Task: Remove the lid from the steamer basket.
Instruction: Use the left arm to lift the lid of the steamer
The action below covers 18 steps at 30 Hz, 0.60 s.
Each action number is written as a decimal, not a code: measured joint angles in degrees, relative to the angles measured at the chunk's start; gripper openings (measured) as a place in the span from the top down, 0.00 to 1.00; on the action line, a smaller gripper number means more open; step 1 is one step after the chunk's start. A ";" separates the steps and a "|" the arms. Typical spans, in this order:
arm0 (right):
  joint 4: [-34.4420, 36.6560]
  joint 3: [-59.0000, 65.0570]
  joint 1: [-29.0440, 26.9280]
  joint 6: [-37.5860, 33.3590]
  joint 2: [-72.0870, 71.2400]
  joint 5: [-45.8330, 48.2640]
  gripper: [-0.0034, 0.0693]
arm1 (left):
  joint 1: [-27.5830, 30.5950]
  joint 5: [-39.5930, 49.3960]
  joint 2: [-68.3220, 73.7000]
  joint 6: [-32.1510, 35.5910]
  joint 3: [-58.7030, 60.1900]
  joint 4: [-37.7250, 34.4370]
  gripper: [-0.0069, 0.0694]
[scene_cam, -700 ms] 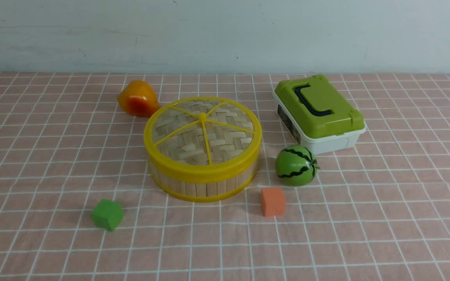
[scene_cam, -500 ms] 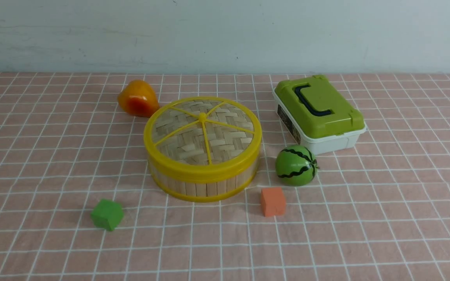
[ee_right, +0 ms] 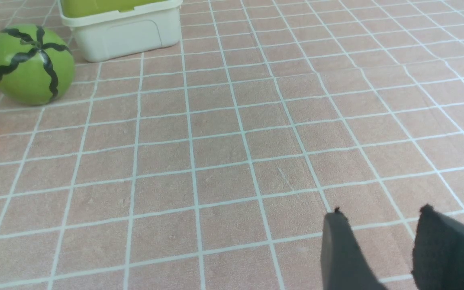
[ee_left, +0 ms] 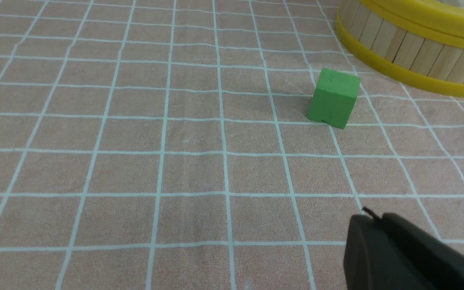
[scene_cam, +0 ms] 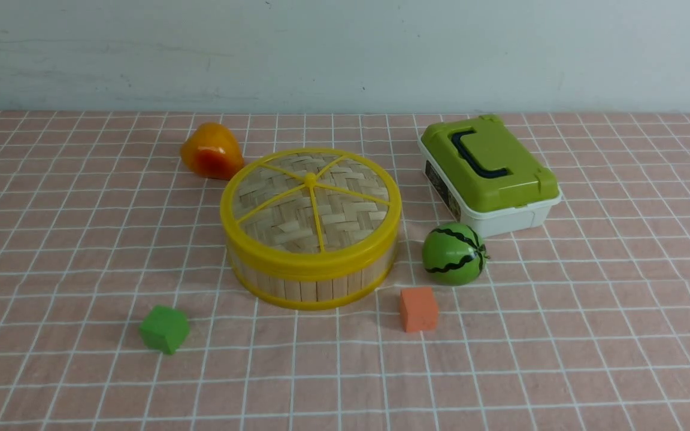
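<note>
The lid (scene_cam: 312, 200), a woven bamboo disc with yellow rim, spokes and centre knob, sits flat on the steamer basket (scene_cam: 312, 281) at the table's middle. The basket's slatted wall and yellow rims (ee_left: 413, 52) also show in the left wrist view. Neither gripper shows in the front view. My left gripper (ee_left: 371, 217) hovers over the cloth well short of the basket, its two dark fingers pressed together, empty. My right gripper (ee_right: 381, 213) hovers over bare cloth far to the basket's right, its two fingers apart, empty.
A green cube (scene_cam: 164, 328) lies front left of the basket, an orange cube (scene_cam: 418, 308) front right. A toy watermelon (scene_cam: 454, 253) sits right of the basket, before a white box with olive-green lid (scene_cam: 489, 170). An orange-yellow toy fruit (scene_cam: 210, 151) lies behind left.
</note>
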 joint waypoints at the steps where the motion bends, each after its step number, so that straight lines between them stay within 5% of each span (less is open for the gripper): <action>1: 0.00 0.00 0.00 0.00 0.00 0.00 0.62 | 0.00 0.00 0.00 0.00 0.00 0.00 0.88; 18: 0.00 0.00 0.00 0.00 0.00 0.00 0.62 | 0.00 0.00 0.00 0.00 0.00 0.00 0.86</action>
